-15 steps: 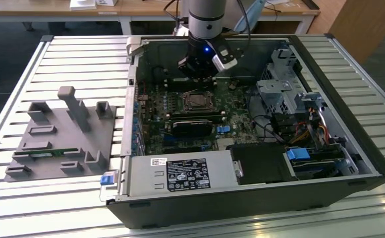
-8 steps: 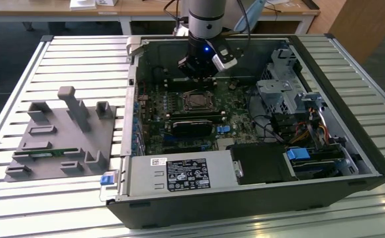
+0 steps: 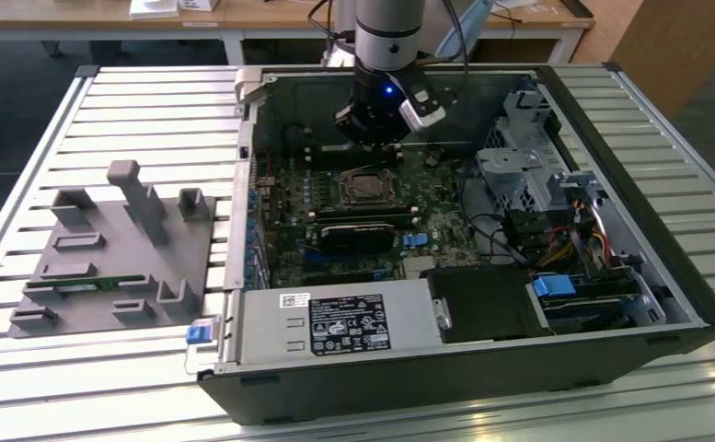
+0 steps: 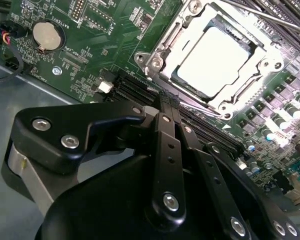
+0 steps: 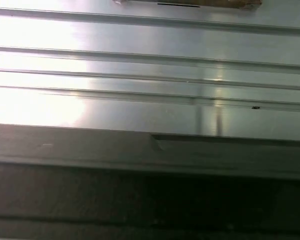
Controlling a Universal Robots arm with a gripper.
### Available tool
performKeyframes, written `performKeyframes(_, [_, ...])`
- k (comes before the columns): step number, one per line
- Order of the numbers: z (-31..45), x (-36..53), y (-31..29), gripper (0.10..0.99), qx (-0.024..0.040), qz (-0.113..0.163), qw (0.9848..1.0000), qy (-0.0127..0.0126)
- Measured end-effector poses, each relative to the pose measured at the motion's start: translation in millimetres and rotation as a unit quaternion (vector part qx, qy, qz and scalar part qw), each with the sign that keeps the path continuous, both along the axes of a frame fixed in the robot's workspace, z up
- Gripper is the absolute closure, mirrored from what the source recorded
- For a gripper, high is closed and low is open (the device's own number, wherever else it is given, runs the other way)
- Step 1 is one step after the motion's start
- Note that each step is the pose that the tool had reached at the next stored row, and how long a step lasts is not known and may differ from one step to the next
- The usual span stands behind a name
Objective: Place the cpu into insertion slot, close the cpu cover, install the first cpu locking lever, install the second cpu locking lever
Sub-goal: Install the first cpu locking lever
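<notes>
First, in the exterior view, the arm hangs over the open computer case [image 3: 651, 276] on the slatted table [image 3: 74, 387], with the gripper [image 3: 374, 143] just above the motherboard and just beyond the insertion slot [image 3: 363, 172]; the cpu [image 3: 363, 188] sits in that socket, and a grey fixture tray [image 3: 111, 249] lies well apart towards the exterior view's left. Next, in the second wrist view, the gripper [image 4: 166, 100] has its fingers drawn together with nothing between them, near the insertion slot [image 4: 151, 61] but not touching it. The cpu [image 4: 217, 52] lies flat inside, its bright metal top showing through the window of the cpu cover [image 4: 240, 92], which seems to lie down around it; whether the levers are latched I cannot tell. The chip looks light, stiff and slick-topped, with a delicate underside, so its opposite edges are the likely hold. Lastly, the first wrist view looks across table slats [image 5: 150, 60] and a dark case wall [image 5: 150, 155].
</notes>
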State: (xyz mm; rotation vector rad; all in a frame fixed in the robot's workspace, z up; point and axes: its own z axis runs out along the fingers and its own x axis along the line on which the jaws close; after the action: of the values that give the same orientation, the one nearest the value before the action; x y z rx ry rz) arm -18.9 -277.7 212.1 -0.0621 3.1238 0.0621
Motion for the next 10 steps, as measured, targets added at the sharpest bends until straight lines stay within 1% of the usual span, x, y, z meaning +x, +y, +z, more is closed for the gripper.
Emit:
performKeyframes(7, [-1.4, 0.0, 0.4, 0.980, 0.0000, 0.009, 1.0000, 0.0000])
performKeyframes(10, [-3.0, 0.2, 0.4, 0.980, -0.0020, 0.011, 0.9999, 0.0004])
